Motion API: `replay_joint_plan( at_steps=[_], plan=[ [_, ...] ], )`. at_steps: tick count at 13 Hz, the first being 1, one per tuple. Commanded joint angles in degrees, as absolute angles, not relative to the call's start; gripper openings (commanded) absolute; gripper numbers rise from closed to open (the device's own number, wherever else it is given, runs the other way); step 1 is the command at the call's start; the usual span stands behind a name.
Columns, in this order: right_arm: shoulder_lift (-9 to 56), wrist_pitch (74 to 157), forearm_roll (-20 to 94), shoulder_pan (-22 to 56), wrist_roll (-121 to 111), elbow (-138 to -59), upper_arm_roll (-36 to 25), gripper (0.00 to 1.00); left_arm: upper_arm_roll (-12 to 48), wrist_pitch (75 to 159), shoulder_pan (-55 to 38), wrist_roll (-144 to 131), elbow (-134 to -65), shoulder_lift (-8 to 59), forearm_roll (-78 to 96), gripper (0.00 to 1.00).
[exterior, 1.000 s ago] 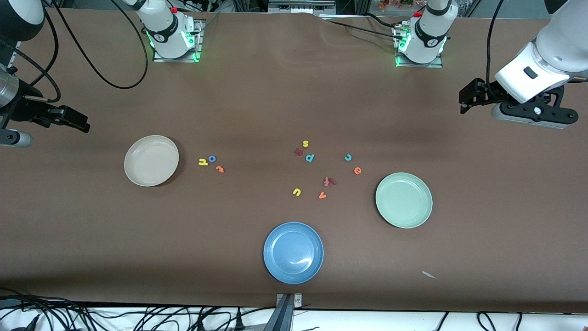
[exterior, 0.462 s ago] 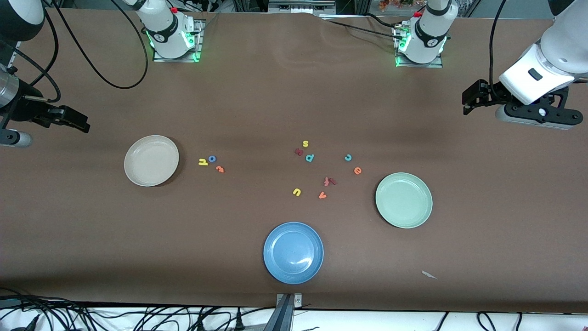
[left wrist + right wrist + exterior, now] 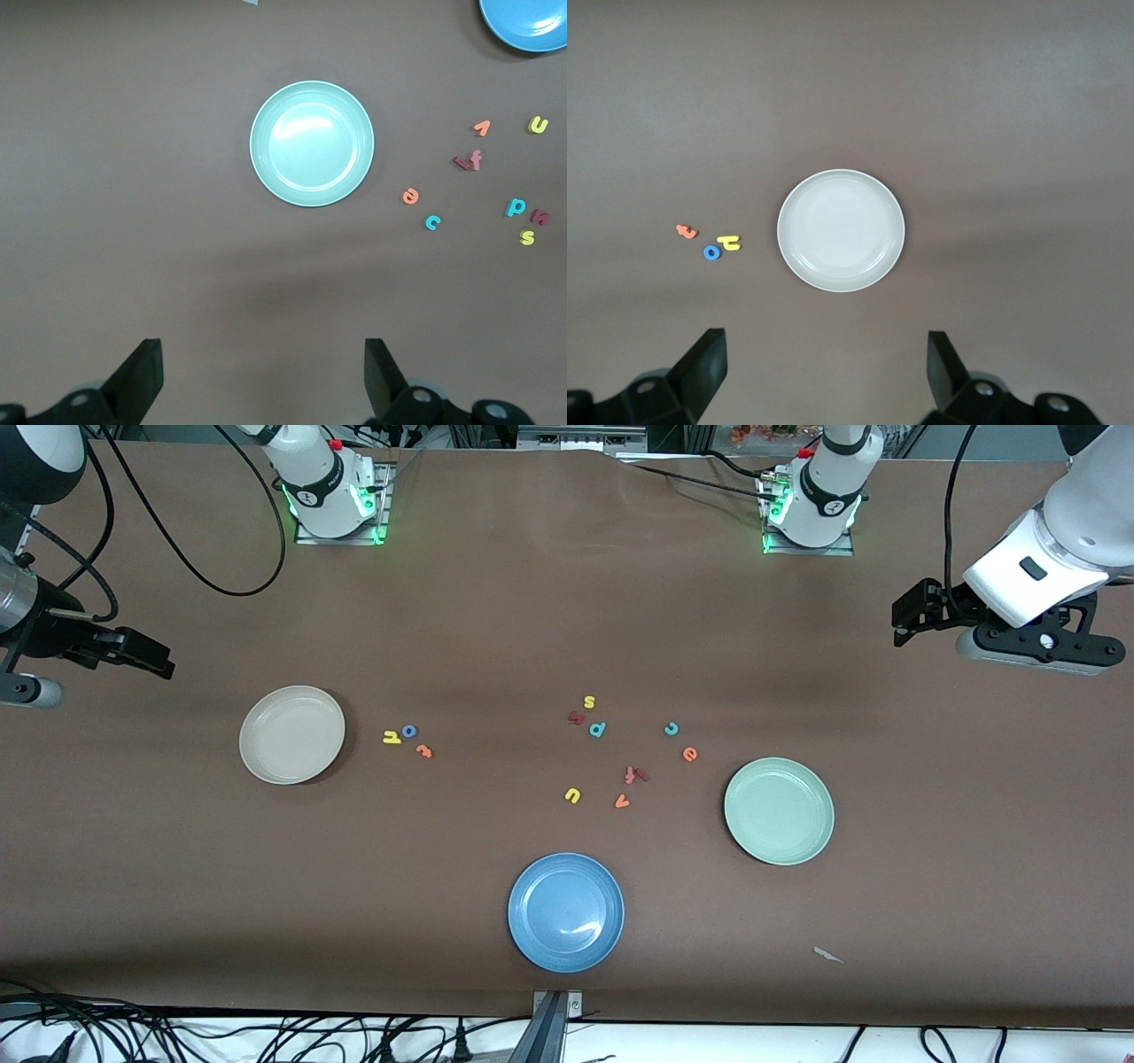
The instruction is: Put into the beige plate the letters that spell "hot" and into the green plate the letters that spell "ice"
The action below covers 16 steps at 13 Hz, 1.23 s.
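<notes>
Both arms are waiting with the left gripper [image 3: 261, 381] and right gripper [image 3: 824, 376] hanging spread and empty, while h, o, t [image 3: 407, 732] are lying beside the beige plate [image 3: 291, 734] and c [image 3: 671, 729], e [image 3: 689, 755] are sitting near the green plate [image 3: 779, 810].

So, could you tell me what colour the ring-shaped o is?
Blue o, clearest in the right wrist view.
</notes>
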<state>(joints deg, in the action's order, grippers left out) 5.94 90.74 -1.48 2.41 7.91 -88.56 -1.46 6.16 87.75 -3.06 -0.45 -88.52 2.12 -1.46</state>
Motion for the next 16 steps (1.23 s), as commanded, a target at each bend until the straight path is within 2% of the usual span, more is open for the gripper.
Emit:
replay_joint_plan(
  at_steps=[1,16],
  plan=[
    [5.2,89.7,-0.7,2.2,8.5,-88.3,-1.1,1.00,6.2,87.1,-2.7,0.5,-86.2,3.3,-1.7,1.00],
    [5.4,89.2,-0.6,2.4,8.8,-88.2,-1.1,1.00,6.7,88.7,-1.0,0.3,-86.5,3.9,0.8,1.00]
  ],
)
